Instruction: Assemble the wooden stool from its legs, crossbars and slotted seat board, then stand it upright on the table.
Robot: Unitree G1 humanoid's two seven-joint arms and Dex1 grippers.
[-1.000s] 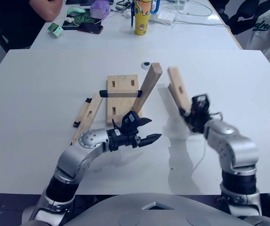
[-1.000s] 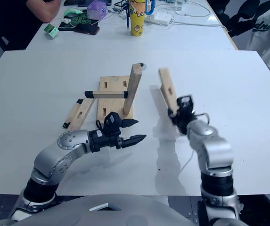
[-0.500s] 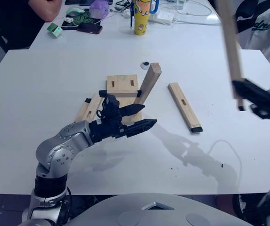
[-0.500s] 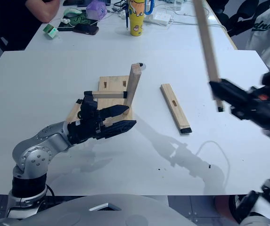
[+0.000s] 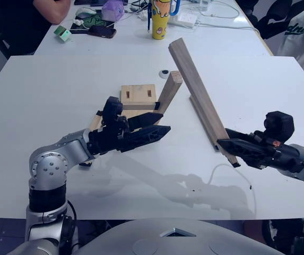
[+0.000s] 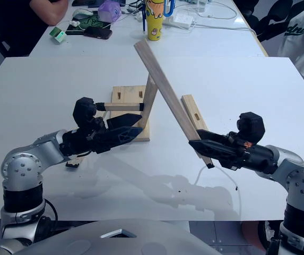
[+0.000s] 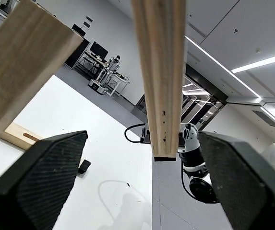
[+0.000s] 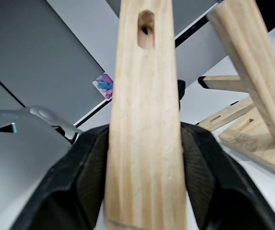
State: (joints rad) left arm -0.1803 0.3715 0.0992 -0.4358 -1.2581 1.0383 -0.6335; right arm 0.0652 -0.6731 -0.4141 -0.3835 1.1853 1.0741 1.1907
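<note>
Right gripper (image 6: 200,147) pinches the low end of a leg (image 6: 162,85), slanting up towards the seat board (image 5: 137,94), while the left gripper (image 5: 164,122) hovers spread and empty just beside that board. One standing leg (image 5: 168,93) and a crossbar (image 5: 136,106) look fitted. A spare leg (image 6: 193,112) lies flat on the table (image 5: 45,95), so most of the build seems left.

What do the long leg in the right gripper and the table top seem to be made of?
The long leg looks like pale, bare wood: grain lines and a cut slot show. The table top looks like smooth white laminate or painted board; which, I cannot tell.
</note>
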